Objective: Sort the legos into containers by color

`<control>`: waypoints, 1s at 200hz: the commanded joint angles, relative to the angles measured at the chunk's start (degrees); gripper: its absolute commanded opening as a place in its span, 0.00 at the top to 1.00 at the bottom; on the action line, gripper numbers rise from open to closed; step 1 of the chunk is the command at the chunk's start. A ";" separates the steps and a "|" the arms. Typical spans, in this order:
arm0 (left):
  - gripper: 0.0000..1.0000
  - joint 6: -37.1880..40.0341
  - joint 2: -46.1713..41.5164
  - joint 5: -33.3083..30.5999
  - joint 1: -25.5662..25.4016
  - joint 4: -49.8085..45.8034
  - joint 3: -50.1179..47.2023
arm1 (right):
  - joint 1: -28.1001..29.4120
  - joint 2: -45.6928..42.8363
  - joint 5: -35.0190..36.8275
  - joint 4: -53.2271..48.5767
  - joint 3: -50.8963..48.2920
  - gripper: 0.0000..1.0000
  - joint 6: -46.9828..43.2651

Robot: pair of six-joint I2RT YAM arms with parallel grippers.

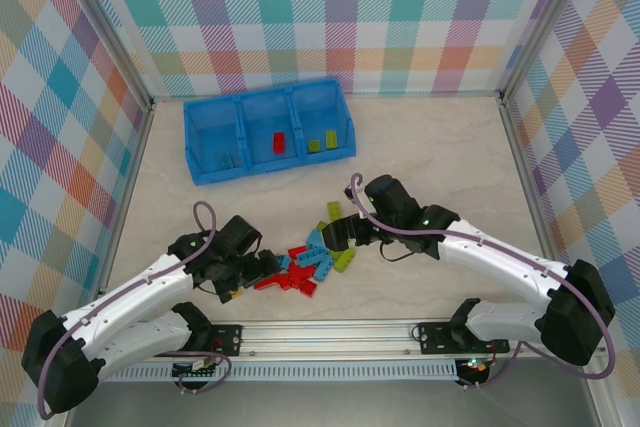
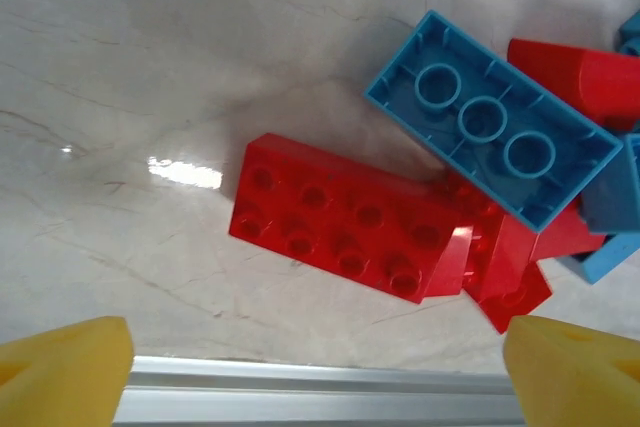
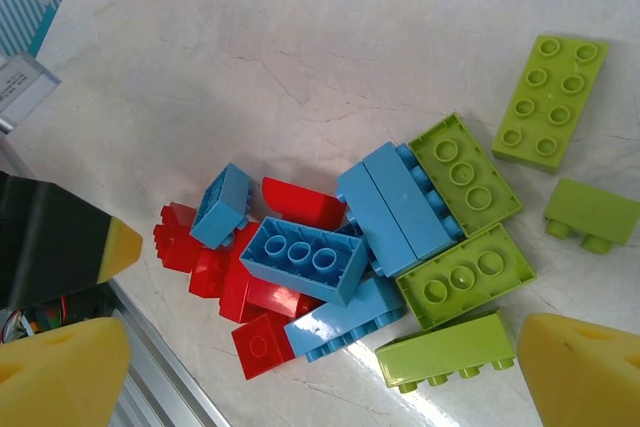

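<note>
The legos lie in a loose pile (image 1: 312, 259) of red, light blue and lime green bricks on the table in front of both arms. My left gripper (image 1: 263, 270) is open at the pile's left edge. Between its yellow fingertips (image 2: 65, 372) there is only bare table, and a red eight-stud brick (image 2: 345, 219) lies just ahead, beside an upturned blue brick (image 2: 490, 132). My right gripper (image 1: 337, 234) hangs open over the pile's right side, above blue bricks (image 3: 300, 259) and green bricks (image 3: 465, 277). The containers are three compartments of a blue tray (image 1: 268, 97) at the back.
In the tray, a red brick (image 1: 280, 141) lies in the middle compartment, green ones (image 1: 322, 141) in the right, and a small blue one (image 1: 225, 159) in the left. An aluminium rail (image 1: 330, 332) runs along the near edge. Checked walls enclose the table.
</note>
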 commanded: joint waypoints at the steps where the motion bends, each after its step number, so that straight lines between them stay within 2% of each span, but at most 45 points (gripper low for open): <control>1: 0.02 -0.21 0.57 1.94 -0.73 6.30 -2.52 | -0.21 -0.53 -1.23 1.29 -0.22 0.00 -0.08; 45: 0.05 1.65 4.05 1.65 -0.73 11.26 -6.15 | -0.27 -0.89 -0.74 0.33 0.40 0.00 0.24; 69: 0.08 1.56 3.60 -1.76 -0.78 11.01 -8.28 | -0.30 -1.49 -0.58 0.59 -0.46 0.00 1.27; 108: 0.22 -0.55 5.16 -1.77 -0.75 16.20 -11.38 | -0.31 -3.07 0.32 0.32 -1.35 0.00 1.81; 129: 0.32 0.17 5.53 -2.97 -0.69 15.84 -11.34 | -0.30 -3.30 0.54 -0.06 -1.26 0.00 1.88; 154: 0.38 1.68 6.26 -5.37 -0.71 13.29 -10.10 | -0.31 -3.29 0.64 0.06 -1.18 0.00 2.28; 183: 0.38 3.00 8.99 -8.34 -0.69 9.60 -8.57 | -0.30 -3.14 0.67 0.55 -1.56 0.00 2.56; 200: 0.27 3.27 10.11 -7.90 -0.65 10.86 -8.40 | -0.29 -2.95 0.58 0.50 -1.54 0.00 2.54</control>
